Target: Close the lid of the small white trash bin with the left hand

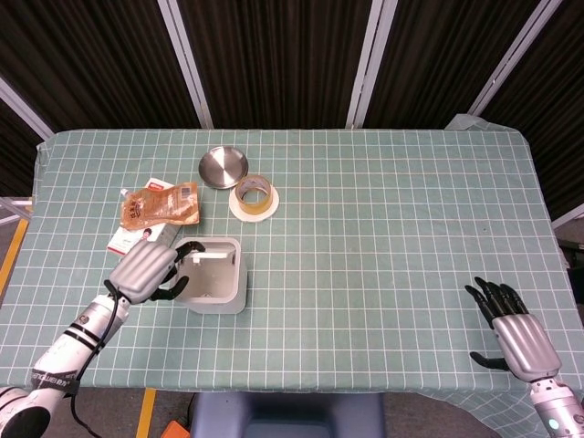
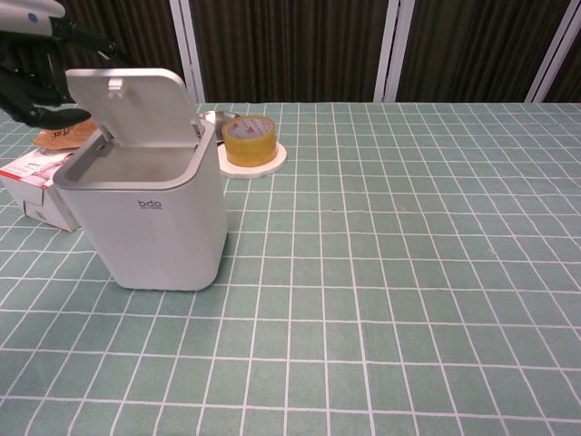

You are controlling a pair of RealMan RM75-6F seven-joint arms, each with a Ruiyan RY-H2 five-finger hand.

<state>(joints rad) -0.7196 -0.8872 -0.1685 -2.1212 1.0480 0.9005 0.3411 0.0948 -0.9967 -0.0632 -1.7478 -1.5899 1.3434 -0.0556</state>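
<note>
The small white trash bin (image 1: 217, 290) (image 2: 154, 222) stands at the table's left front. Its lid (image 2: 136, 104) (image 1: 212, 259) is tilted partway down over the opening, hinged at the back. My left hand (image 1: 146, 269) (image 2: 36, 68) is at the bin's left, its fingers spread, dark fingertips (image 1: 185, 248) touching the lid's upper edge. It holds nothing. My right hand (image 1: 520, 333) rests open near the table's right front edge, far from the bin.
Behind the bin lie a brown snack pouch (image 1: 161, 204) (image 2: 68, 130) and a white box (image 2: 32, 186). A roll of yellow tape (image 1: 253, 195) (image 2: 248, 139) sits on a white coaster, with a steel dish (image 1: 224, 167) behind it.
</note>
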